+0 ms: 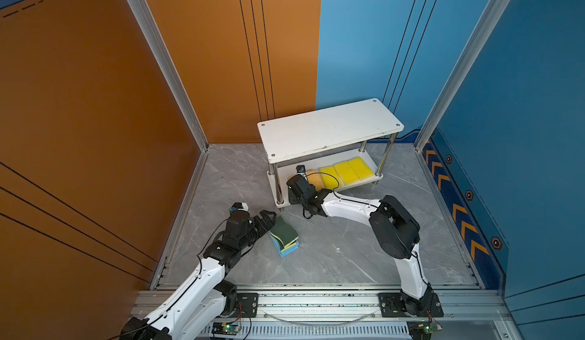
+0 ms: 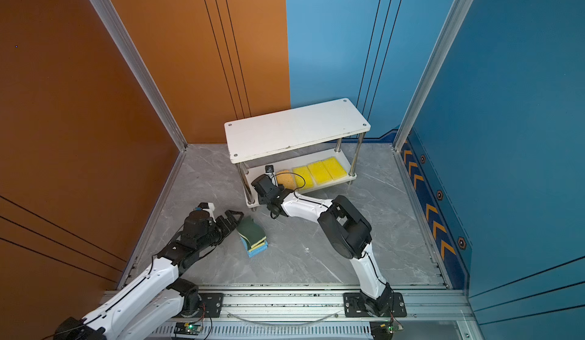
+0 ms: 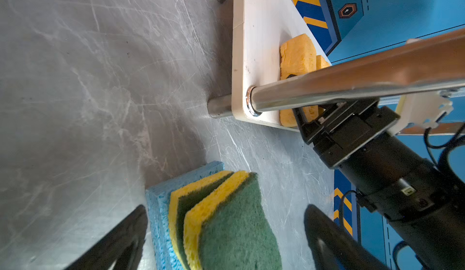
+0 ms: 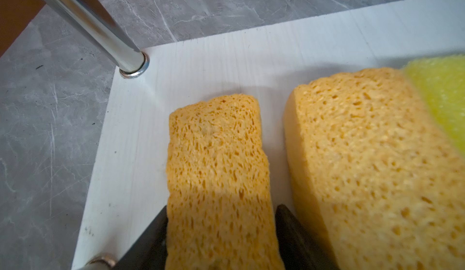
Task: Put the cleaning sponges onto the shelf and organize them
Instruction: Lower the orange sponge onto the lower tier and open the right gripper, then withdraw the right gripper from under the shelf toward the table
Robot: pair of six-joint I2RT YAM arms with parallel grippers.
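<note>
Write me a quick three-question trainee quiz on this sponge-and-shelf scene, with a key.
1. True or false: sponges lie on the shelf's top board.
2. How many bright yellow sponges lie on the lower board? A) two B) three C) five
3. Fill in: the sponge stack at the left pincer has green-topped sponges above and ___ sponges at the bottom.
Key: 1 false; 2 B; 3 blue.
</note>
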